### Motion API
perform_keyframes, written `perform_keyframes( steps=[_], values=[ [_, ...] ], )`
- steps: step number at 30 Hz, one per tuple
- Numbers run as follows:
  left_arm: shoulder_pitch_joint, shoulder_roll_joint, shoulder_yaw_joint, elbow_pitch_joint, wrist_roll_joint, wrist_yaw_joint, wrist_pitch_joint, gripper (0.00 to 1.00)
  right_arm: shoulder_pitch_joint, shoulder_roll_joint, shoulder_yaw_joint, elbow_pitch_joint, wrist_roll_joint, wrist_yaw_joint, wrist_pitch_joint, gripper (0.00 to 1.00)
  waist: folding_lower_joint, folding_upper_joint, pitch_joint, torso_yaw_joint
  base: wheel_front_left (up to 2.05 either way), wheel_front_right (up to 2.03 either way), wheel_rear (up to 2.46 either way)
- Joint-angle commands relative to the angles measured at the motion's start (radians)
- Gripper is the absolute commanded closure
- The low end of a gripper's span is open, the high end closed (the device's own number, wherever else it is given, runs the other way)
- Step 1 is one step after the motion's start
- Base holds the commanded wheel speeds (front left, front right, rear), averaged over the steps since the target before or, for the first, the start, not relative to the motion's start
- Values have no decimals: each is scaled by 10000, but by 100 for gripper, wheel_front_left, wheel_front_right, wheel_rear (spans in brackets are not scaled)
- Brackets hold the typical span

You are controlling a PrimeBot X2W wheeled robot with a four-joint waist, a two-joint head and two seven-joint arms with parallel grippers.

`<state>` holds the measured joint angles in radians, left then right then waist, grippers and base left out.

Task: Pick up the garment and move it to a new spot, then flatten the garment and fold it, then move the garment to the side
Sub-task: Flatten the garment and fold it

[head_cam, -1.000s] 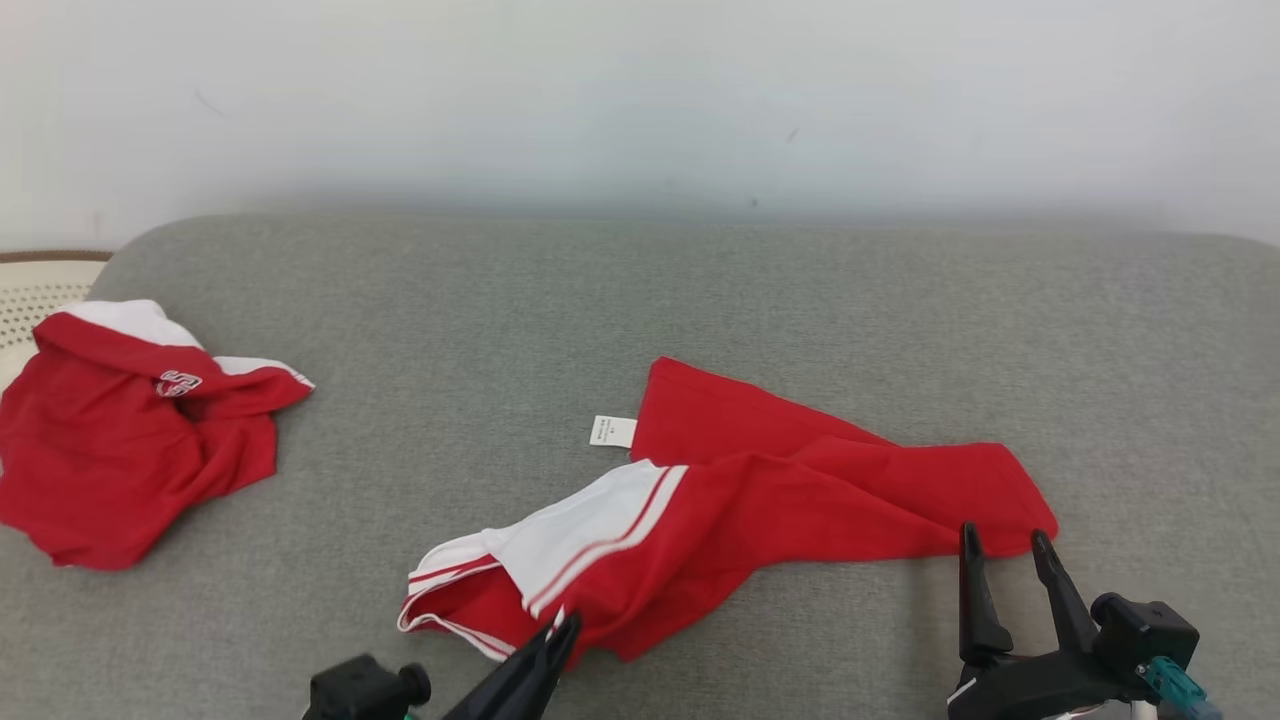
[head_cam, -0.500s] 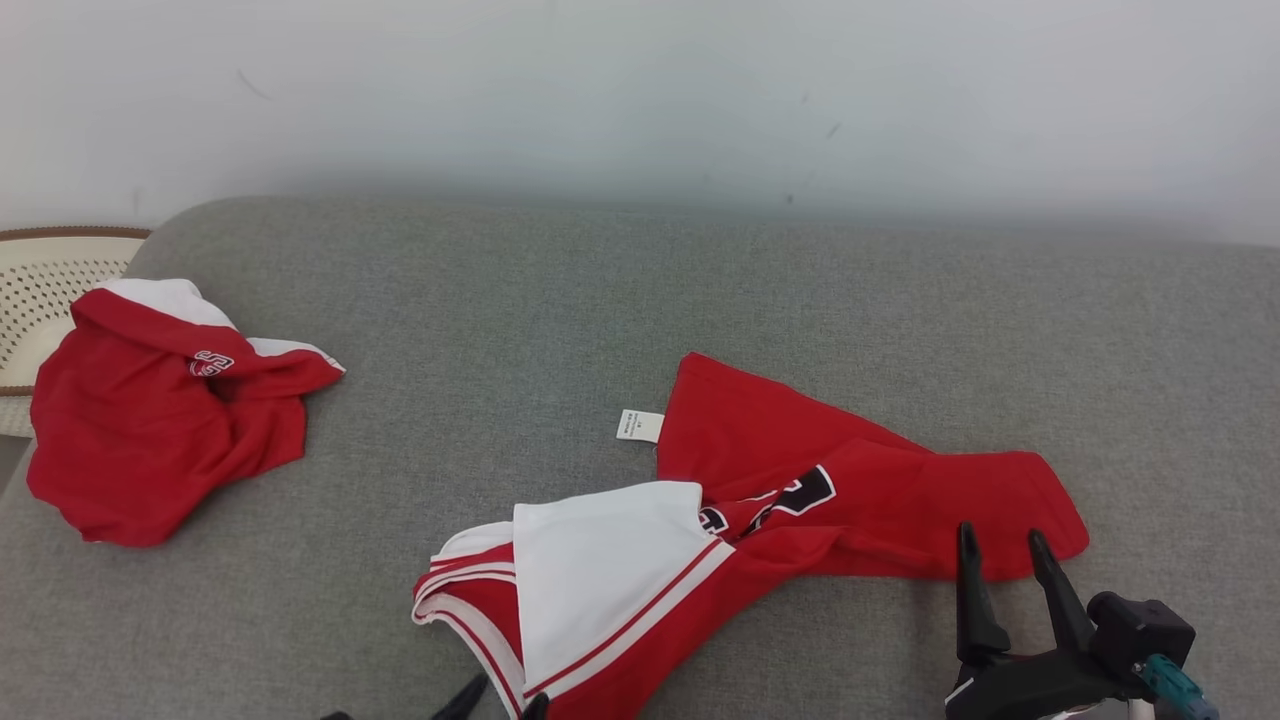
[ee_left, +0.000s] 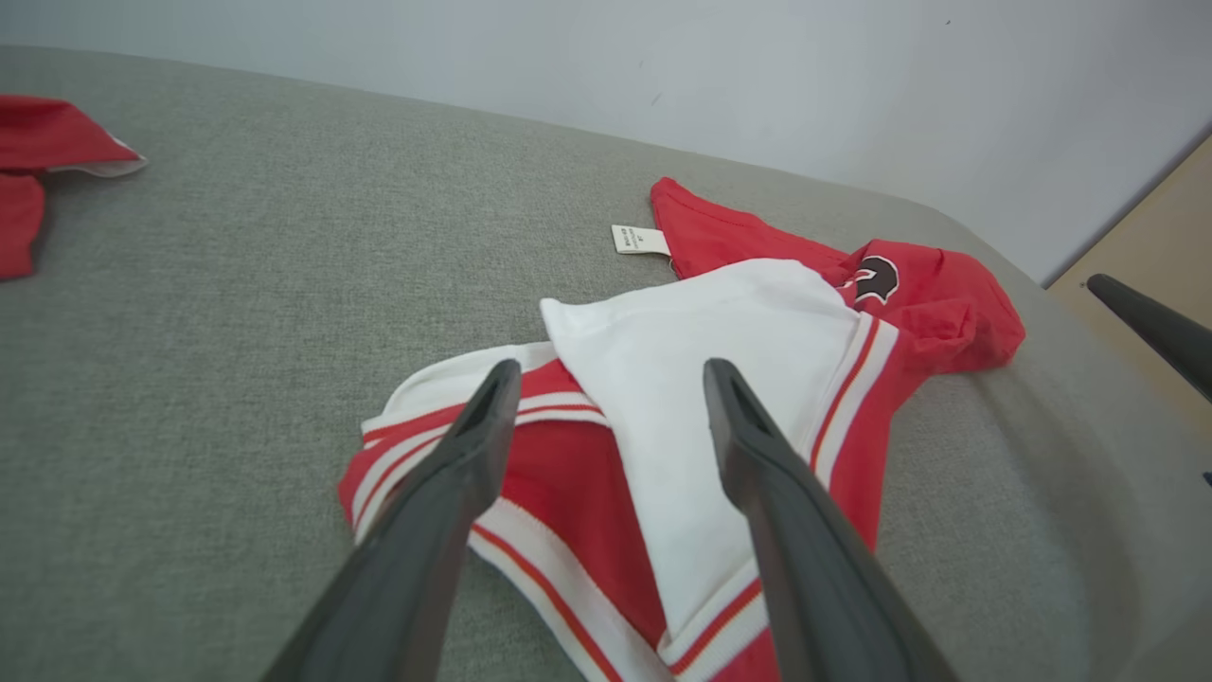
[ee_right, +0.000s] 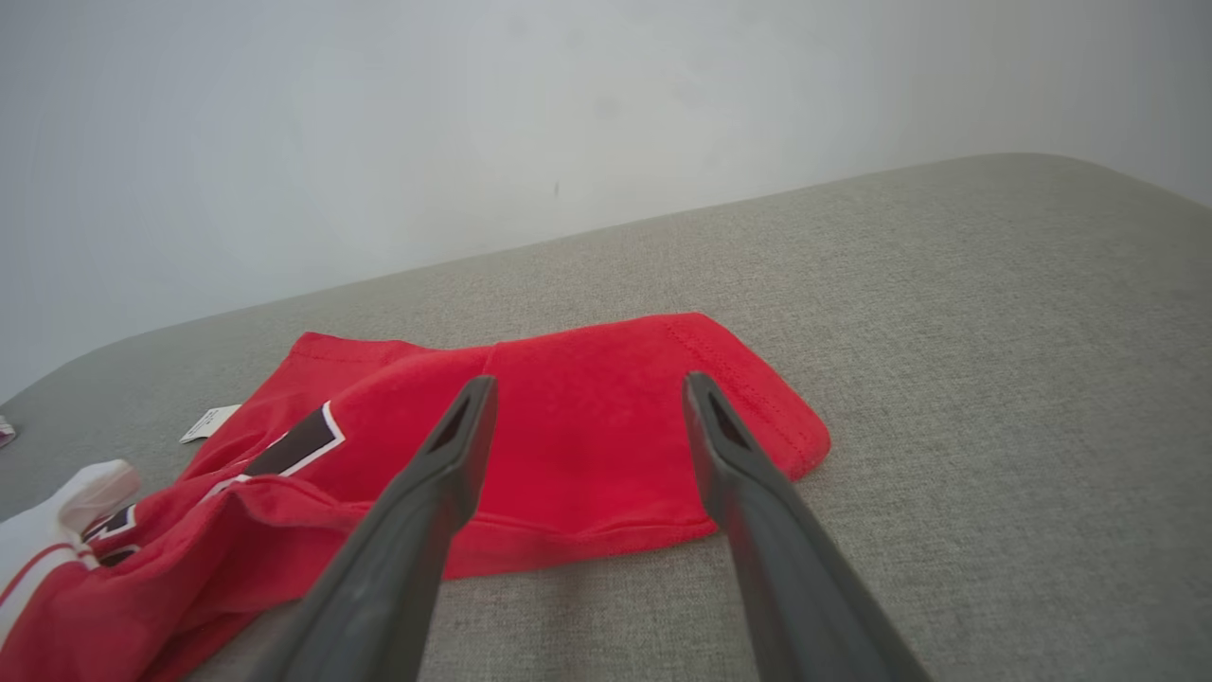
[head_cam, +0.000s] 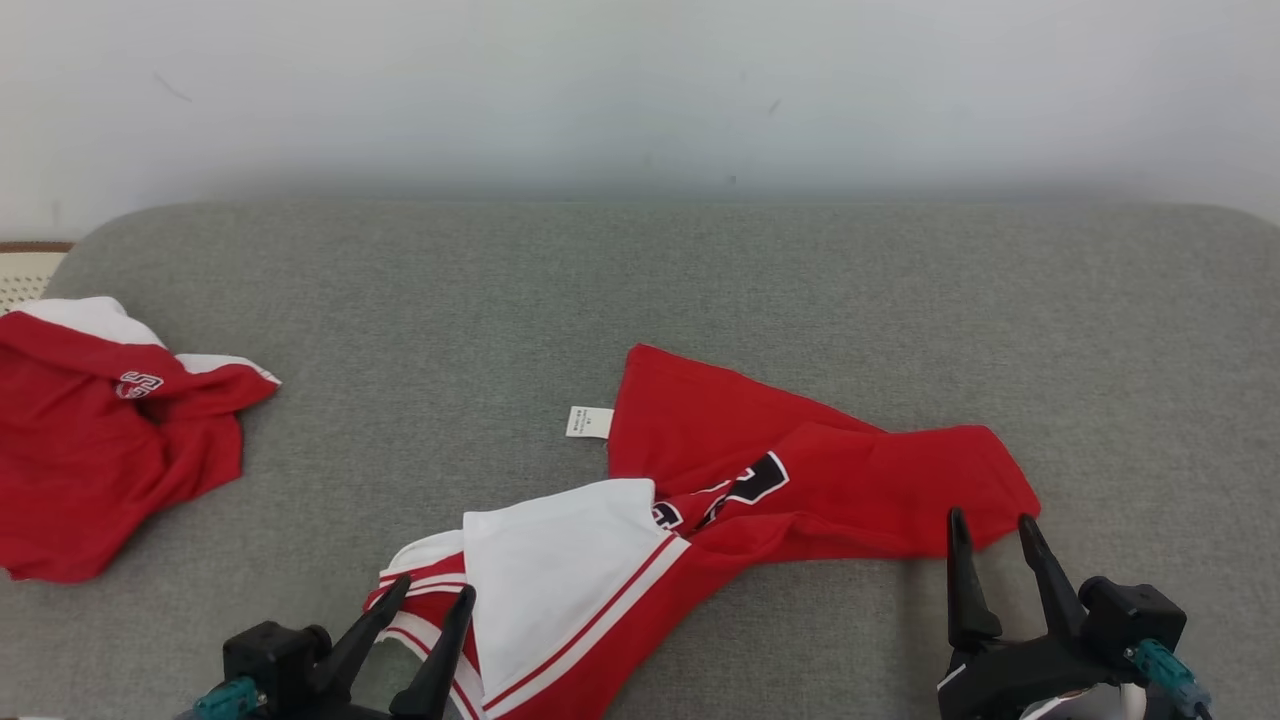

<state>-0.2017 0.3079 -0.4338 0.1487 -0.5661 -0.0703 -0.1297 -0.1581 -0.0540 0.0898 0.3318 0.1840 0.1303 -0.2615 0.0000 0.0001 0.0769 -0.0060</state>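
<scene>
The garment (head_cam: 830, 480) is red with a white striped panel (head_cam: 560, 570) and black lettering, and it lies crumpled across the middle of the grey cushion (head_cam: 700, 290). A small white label (head_cam: 589, 421) sticks out at its far edge. My left gripper (head_cam: 436, 588) stands open at the garment's near left end, fingertips over the striped hem and holding nothing. The left wrist view has that gripper (ee_left: 611, 367) spread above the white panel (ee_left: 701, 360). My right gripper (head_cam: 989, 518) is open just short of the red right end. The right wrist view shows it (ee_right: 590, 379) above that end (ee_right: 606, 445).
A second red and white garment (head_cam: 100, 430) lies bunched at the cushion's left edge, beside a pale woven basket (head_cam: 20, 275). A white wall runs behind the cushion. Bare grey fabric stretches along the back and right. The left wrist view shows tan floor (ee_left: 1136, 246) past the cushion's right end.
My left gripper has opened and let go of the garment. The white panel has flopped open and black lettering now shows. The camera has shifted a little; my right gripper stays open.
</scene>
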Motion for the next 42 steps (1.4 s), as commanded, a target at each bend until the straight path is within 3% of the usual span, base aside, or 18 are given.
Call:
perform_keyframes(
  steps=[1, 12, 21, 22, 24, 25, 32, 36, 42],
  values=[
    [-175, 78, 19, 155, 46, 10, 44, 0, -99, -22, -6, -17, 23, 8, -54, 0, 0, -1, 156, -377, 0, 0, 0],
    [-1101, 414, 235, 1214, 31, 74, 349, 0, -322, -27, -39, -44, 89, 8, -54, 0, 0, -1, 575, -1470, 0, 0, 0],
    [-1397, 270, 195, 1922, -227, -30, 401, 0, -315, -19, -83, -45, 113, 8, -54, 0, 0, -1, 666, -1771, 0, 0, 0],
    [-1432, 261, 187, 1963, -249, -61, 394, 35, -309, -17, -85, -50, 110, 8, -54, 0, 0, -1, 654, -1775, 0, 0, 0],
    [-1485, 210, 209, 2067, -331, -68, 303, 85, -278, -14, -98, -61, 97, 8, -54, 0, 0, -1, 625, -1767, 0, 0, 0],
    [-1487, 178, 207, 2144, -367, -75, 292, 100, -257, -15, -111, -53, 85, 8, -54, 0, 0, -1, 608, -1747, 0, 0, 0],
    [-1541, 1, 2, 1918, -313, -258, -263, 100, -100, -35, -173, -9, 1, 8, -52, 0, 0, -1, 368, -1458, 0, 0, 0],
    [-1063, -224, -232, 910, -480, -321, -432, 100, 89, -28, -205, 22, -14, 8, -54, 0, 0, -1, 78, -1136, 0, 0, 0],
    [35, -317, -982, -882, -744, -309, 263, 100, 313, -19, -238, 38, 61, 8, -52, 0, 0, -1, -232, -577, 0, 0, 0]
  ],
)
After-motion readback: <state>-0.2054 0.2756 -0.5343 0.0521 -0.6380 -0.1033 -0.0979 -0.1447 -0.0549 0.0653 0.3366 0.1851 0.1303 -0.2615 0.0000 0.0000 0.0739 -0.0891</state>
